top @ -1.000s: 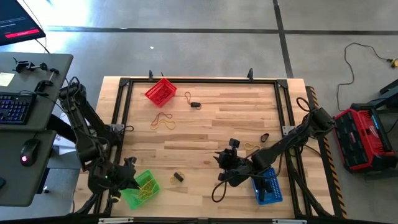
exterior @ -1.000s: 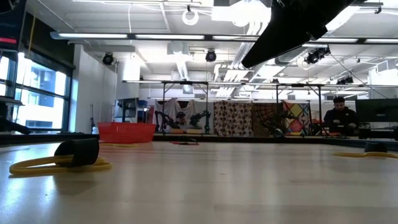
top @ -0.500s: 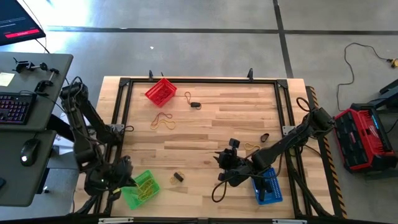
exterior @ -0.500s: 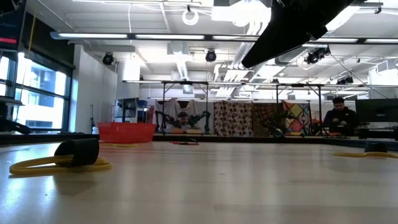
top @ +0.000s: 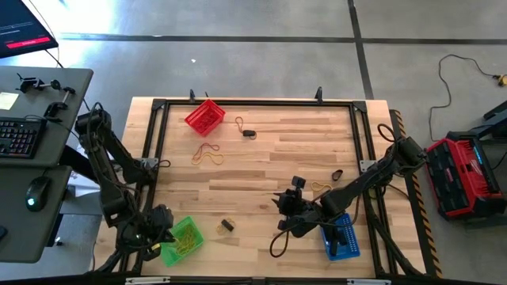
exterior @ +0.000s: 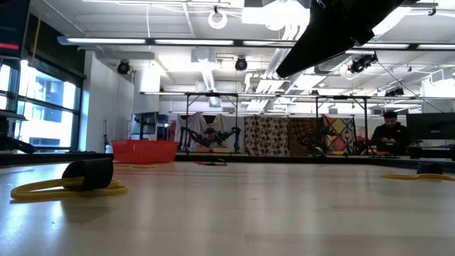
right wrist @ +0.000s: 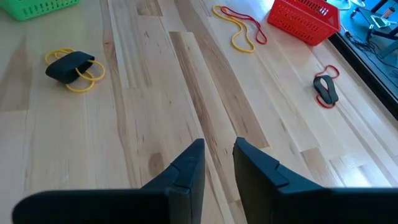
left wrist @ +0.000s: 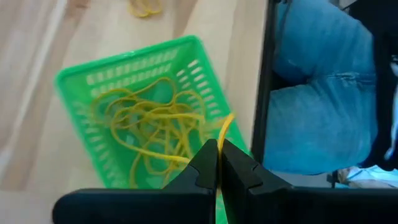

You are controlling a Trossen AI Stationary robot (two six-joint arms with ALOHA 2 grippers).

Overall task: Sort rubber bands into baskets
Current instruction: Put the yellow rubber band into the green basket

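Observation:
The green basket [top: 181, 240] [left wrist: 143, 112] stands at the near left corner with several tan-yellow rubber bands [left wrist: 149, 127] in it. My left gripper [top: 162, 233] [left wrist: 217, 158] hovers over the basket's outer rim, shut on a yellow band. The red basket [top: 204, 116] stands far left and the blue basket [top: 341, 237] near right. My right gripper [top: 287, 207] [right wrist: 217, 155] hangs open above bare wood with nothing between its fingers. Loose bands lie on the table: yellow and red [top: 208, 153], black on red [top: 248, 133], black on yellow [top: 227, 226] [right wrist: 71, 67], black [top: 337, 175], yellow [top: 320, 188]. My left gripper pinches one strand of a yellow band between its two fingertips, slanting down from above. A short piece of the band [left wrist: 226, 123] sticks out past the tips over the basket's rim. Another bit shows farther back between the fingers [left wrist: 217, 200]. How the rest of the band lies I cannot tell.
A black frame [top: 253, 104] runs around the tabletop. A person in jeans [left wrist: 317, 93] sits just beyond the table edge by the green basket. A desk with keyboard and mouse [top: 32, 134] stands left, and a red and black machine [top: 463, 170] right.
My left gripper has sunk and gone toward the table's near edge over the green basket, rolling its wrist as it went. It has stayed shut.

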